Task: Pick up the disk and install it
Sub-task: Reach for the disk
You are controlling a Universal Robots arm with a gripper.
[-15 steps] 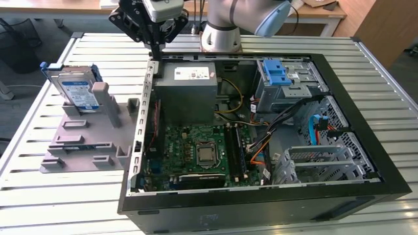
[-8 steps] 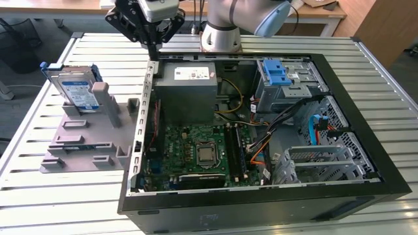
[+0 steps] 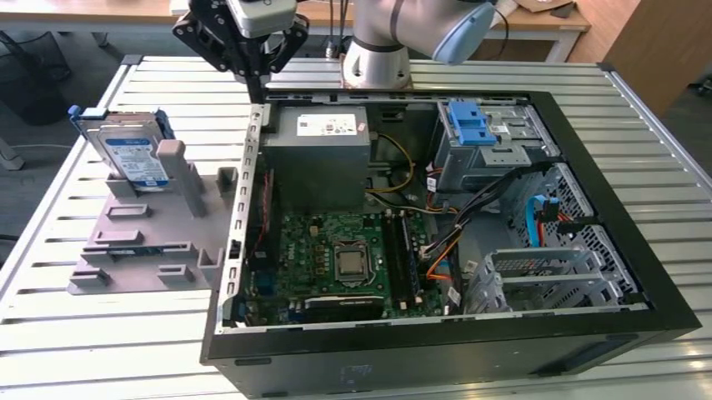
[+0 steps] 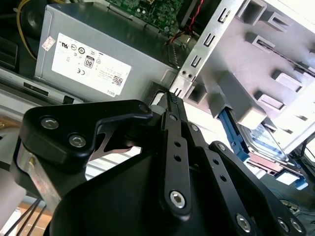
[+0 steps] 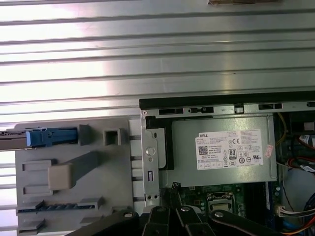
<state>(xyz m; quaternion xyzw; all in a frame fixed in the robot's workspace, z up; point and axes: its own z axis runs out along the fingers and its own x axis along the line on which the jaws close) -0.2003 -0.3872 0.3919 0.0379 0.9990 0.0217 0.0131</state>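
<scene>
A slatted metal table (image 3: pixel 67 350) carries everything. On it lies an open black computer case (image 3: pixel 445 342), its inside facing up. Beside the case, at the exterior view's left, sits a grey moulded holder (image 3: pixel 133 250) with slots and posts. Inside the case, a grey power supply (image 3: pixel 317 158) with a white sticker fills the far corner nearest the holder. A green board (image 3: pixel 323 250) lies in front of it, and a silver cage (image 3: pixel 506 142) with a blue latch (image 3: pixel 473 125) stands at the far right. The disk (image 3: pixel 132 154), silver with a blue-and-white label and a blue frame, stands on edge at the far end of the holder, outside the case. My gripper (image 3: pixel 257 83) hangs above the case's far corner by the power supply, clear of the disk. My jaws are closed together and hold nothing.
</scene>
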